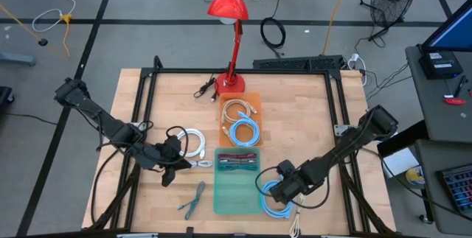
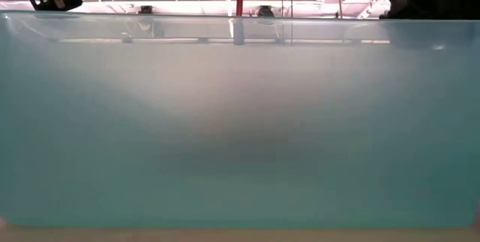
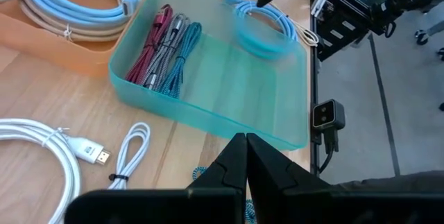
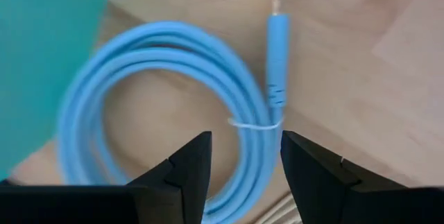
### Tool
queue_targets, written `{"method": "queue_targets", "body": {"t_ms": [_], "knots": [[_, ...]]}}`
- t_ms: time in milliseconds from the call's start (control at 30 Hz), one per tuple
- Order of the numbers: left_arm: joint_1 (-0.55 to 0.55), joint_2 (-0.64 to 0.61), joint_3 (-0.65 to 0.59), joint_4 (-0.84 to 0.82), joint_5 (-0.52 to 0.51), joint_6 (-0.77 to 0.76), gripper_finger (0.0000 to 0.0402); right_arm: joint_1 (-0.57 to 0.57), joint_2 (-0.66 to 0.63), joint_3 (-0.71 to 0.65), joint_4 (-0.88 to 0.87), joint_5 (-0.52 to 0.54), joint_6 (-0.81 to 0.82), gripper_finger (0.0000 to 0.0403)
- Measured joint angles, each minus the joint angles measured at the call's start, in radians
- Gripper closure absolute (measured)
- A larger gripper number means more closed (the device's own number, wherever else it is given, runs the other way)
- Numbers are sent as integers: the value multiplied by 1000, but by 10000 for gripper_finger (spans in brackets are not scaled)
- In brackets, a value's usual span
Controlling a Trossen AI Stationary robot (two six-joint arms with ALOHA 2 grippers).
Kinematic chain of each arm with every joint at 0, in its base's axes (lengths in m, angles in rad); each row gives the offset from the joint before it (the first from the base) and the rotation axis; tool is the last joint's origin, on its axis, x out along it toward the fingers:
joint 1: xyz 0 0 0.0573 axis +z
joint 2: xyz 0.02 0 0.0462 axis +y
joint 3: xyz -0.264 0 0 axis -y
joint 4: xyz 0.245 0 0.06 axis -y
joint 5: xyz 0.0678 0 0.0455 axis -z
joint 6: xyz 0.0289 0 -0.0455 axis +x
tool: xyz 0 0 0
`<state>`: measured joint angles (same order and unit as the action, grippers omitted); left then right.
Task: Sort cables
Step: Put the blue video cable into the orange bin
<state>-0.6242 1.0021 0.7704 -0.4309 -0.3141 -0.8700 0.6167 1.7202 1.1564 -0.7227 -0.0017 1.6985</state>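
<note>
The right gripper [image 4: 241, 161], jaws spread, hovers over a light-blue cable coil [image 4: 159, 106] lying just beside the teal bin [image 1: 237, 183], apparently lining up a pickup; the left gripper [image 3: 245, 165], closed and empty, waits near white cables [image 1: 193, 141]; beyond, sorted coils fill the orange tray [image 1: 254, 100].

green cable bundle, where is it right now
In the high view the green cable bundle lies on the bare wood near the table's front edge, just left of the teal tray and below the left gripper.
</note>
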Motion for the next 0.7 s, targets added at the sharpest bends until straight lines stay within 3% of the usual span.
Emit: {"method": "queue_targets", "body": {"t_ms": [400,500,633,700], "knots": [[-2,0,0,2,-2,-8,392,5,109,2,62,-27,11,243],[-2,0,0,2,-2,-15,392,8,110,3,29,-28,36,273],[-6,0,0,2,-2,-16,392,8,106,3,7,-31,42,355],[-7,0,0,1,-2,-16,392,9,101,3,-5,-34,37,358]]}}
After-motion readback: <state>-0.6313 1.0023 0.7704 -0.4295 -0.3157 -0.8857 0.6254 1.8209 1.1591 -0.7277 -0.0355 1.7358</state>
